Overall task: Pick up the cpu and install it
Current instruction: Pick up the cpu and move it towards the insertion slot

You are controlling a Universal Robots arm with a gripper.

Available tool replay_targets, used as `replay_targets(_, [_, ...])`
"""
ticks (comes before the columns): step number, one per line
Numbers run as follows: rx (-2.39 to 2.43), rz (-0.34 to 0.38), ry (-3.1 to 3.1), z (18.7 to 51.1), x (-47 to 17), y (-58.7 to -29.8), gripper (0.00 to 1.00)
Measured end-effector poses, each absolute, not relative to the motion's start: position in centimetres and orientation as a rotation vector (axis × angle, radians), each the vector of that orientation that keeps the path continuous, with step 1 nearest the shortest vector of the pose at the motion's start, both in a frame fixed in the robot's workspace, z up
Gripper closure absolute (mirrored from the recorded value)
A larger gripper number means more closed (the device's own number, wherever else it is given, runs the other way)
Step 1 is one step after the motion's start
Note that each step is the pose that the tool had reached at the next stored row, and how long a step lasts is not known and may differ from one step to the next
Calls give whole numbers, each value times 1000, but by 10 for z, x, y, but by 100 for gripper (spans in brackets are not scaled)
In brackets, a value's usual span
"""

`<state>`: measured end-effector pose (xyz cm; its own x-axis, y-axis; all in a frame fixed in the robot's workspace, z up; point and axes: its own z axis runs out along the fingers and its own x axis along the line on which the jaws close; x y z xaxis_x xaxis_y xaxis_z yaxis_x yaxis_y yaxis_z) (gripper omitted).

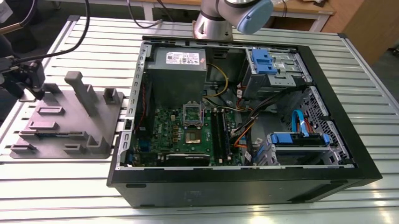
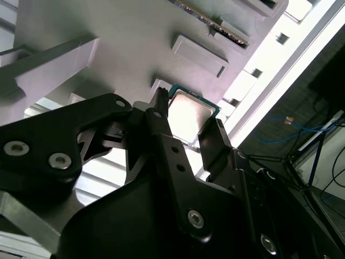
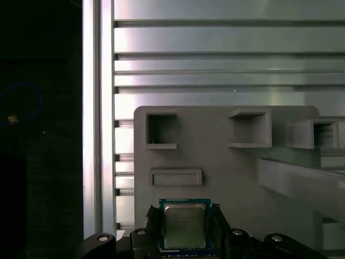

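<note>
Two spread fingers [image 3: 153, 220] of the gripper [image 3: 184, 217] straddle the cpu [image 3: 184, 227], lid print illegible.

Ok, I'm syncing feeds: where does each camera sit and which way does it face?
Exterior view: off the arm, looking down at the open computer case and grey fixture; arm and hand show.
First wrist view: on the wrist, facing straight onto the fixture; the hand flanks the cpu.
Second wrist view: on the wrist, slanting along the hand toward the cpu.
Both wrist views share cpu, hand, fixture.
</note>
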<state>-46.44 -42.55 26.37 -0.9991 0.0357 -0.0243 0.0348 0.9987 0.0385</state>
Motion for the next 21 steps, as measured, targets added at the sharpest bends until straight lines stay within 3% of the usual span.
replay_targets(21, [55,60,3115,296,-464,-426,53])
